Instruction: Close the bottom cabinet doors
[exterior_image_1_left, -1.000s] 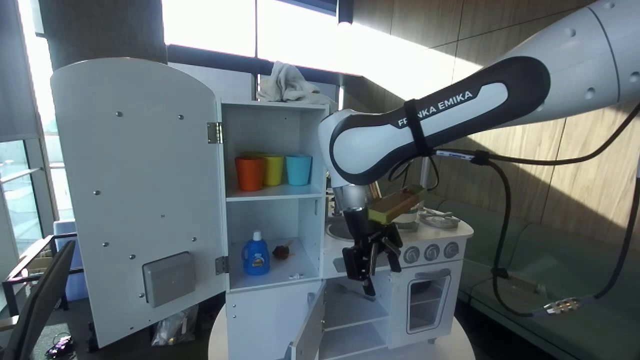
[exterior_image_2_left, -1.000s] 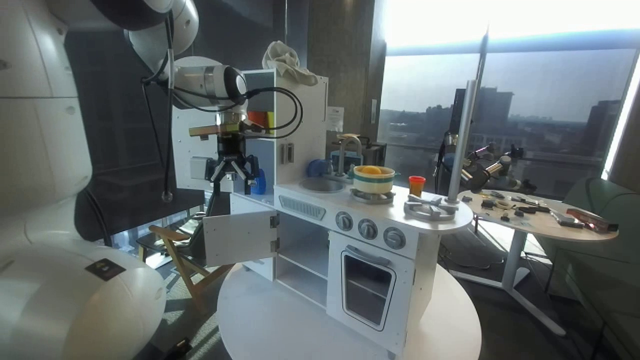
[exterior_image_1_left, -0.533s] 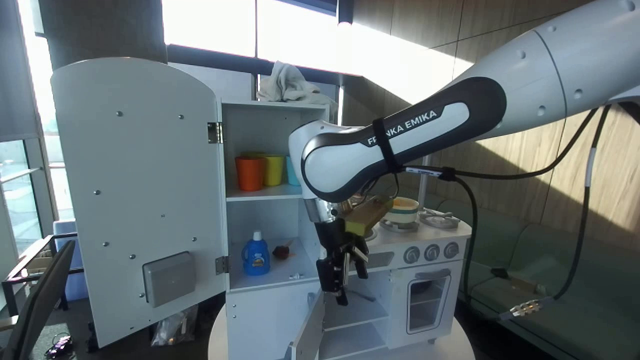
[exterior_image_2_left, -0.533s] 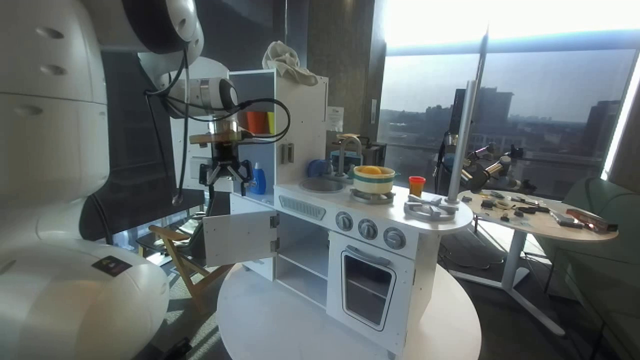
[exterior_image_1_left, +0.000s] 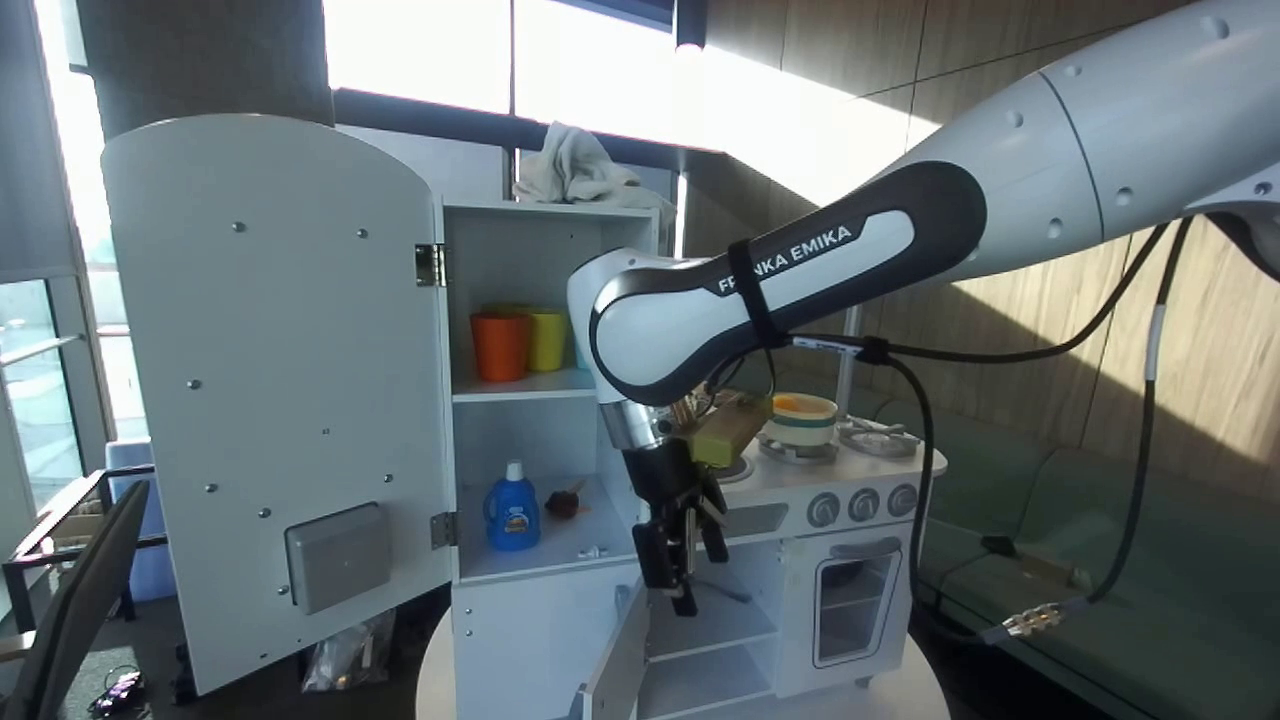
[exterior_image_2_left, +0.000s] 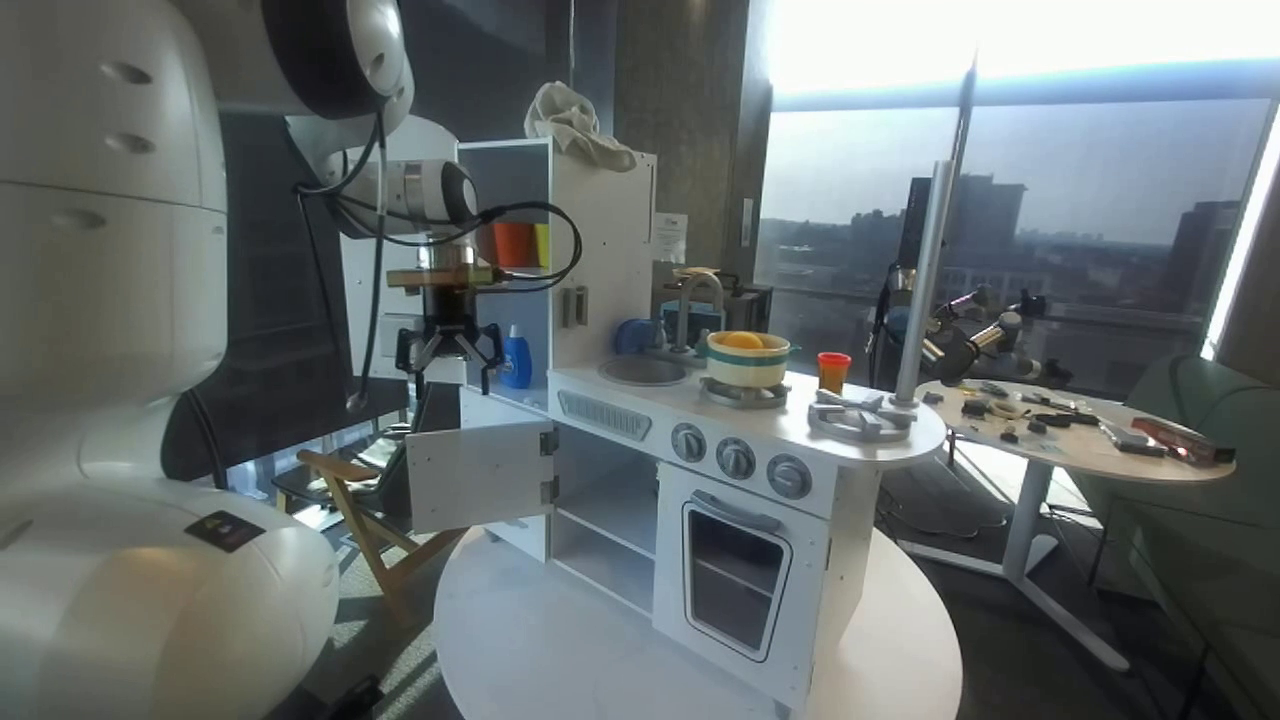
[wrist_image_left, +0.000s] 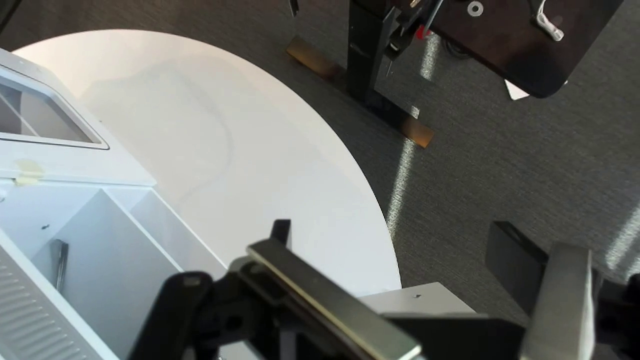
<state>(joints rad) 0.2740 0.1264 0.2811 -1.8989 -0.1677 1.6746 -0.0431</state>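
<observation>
The arm (exterior_image_1_left: 900, 235) is stretched out on a lazy downward slope in an exterior view, then bent sharply at the far end so the wrist (exterior_image_1_left: 632, 425) is aimed down, tipped just a bit. The gripper (exterior_image_2_left: 452, 385) is pointed downward too, and in the wrist view its fingers (wrist_image_left: 515, 265) are spread nice and wide, with a pretty big gap between them.

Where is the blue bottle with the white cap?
In an exterior view, the blue bottle stands left of centre on a white shelf, one level below the orange cup and left of a small brown object.
</observation>
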